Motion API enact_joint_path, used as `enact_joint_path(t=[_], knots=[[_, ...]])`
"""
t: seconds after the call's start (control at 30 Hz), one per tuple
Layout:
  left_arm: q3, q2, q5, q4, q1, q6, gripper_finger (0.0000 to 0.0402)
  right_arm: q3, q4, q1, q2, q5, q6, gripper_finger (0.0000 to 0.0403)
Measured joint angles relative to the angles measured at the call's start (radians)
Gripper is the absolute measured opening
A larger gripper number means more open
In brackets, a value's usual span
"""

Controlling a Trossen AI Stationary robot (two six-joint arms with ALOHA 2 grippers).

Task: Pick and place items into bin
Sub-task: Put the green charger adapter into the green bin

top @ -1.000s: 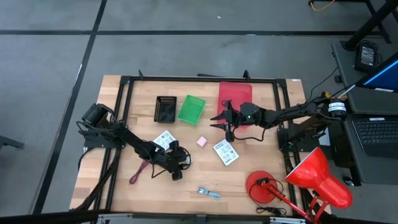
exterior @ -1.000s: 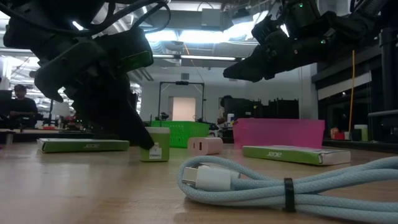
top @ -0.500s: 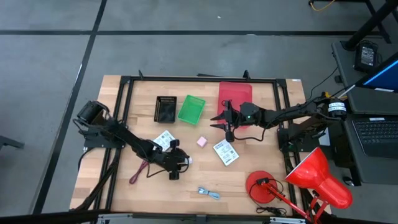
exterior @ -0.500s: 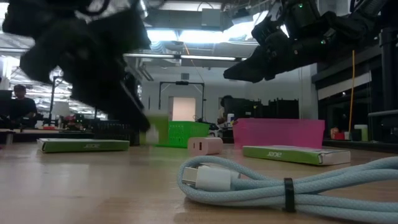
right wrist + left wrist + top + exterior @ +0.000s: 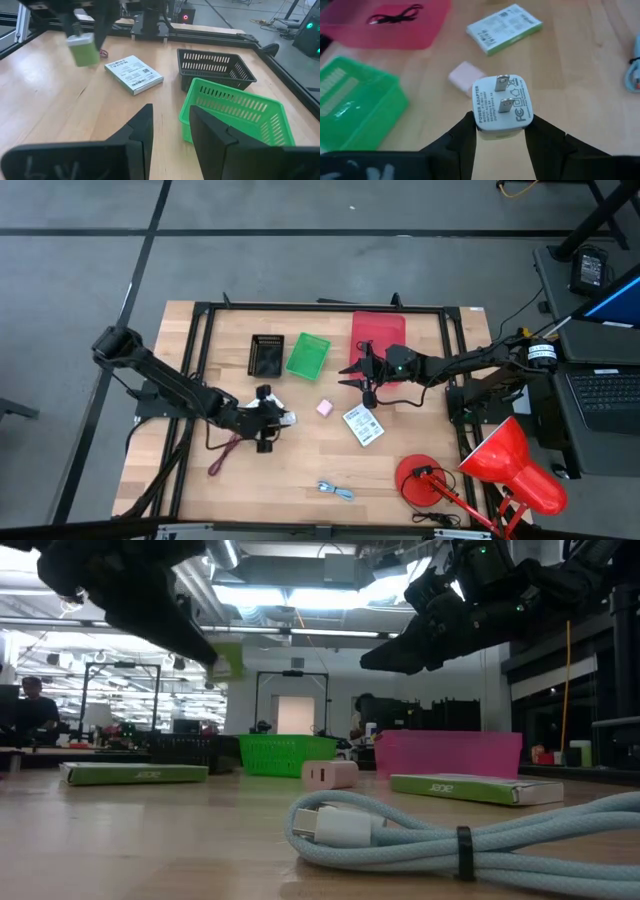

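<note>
Lifted off the table since a second ago, my left gripper (image 5: 501,131) pinches the white charger (image 5: 502,104) aloft, well short of the green bin (image 5: 307,354); that shallow grip could slip. Right gripper (image 5: 367,390) hovers parted, empty

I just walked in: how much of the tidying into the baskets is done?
One black cord already lies in the pink bin. The left gripper holds a white plug adapter lifted off the table. Left on the wood: two white packets, a pink cube, a red cord and a blue-white cable.
</note>
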Motion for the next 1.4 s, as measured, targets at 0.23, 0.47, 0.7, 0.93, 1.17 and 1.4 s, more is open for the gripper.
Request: enact_joint_path(t=[0.23, 0.47, 0.7, 0.93, 1.17, 1.4], knots=[[-0.11, -0.101, 0.013, 0.134, 0.013, 0.015, 0.0135, 0.0, -0.001, 0.0, 0.0, 0.0, 0.001, 0.0108], [-0.134, -0.175, 0.033, 0.176, 0.029, 0.071, 0.0135, 0.0, 0.0, 0.0, 0.0, 0.0, 0.001, 0.0108], [-0.134, -0.202, 0.079, 0.176, 0.077, 0.12, 0.0137, 0.0, 0.0, 0.0, 0.0, 0.0, 0.001, 0.0108], [-0.134, -0.202, 0.097, 0.177, 0.151, 0.131, 0.014, 0.0, 0.0, 0.0, 0.0, 0.0, 0.0, 0.0108], [-0.134, -0.202, 0.082, 0.19, 0.241, 0.123, 0.0141, 0.0, 0.0, 0.0, 0.0, 0.0, 0.0, 0.0108], [-0.134, -0.202, 0.075, 0.208, 0.328, 0.098, 0.0142, 0.0, 0.001, 0.0, 0.0, 0.0, 0.0, 0.0108]])
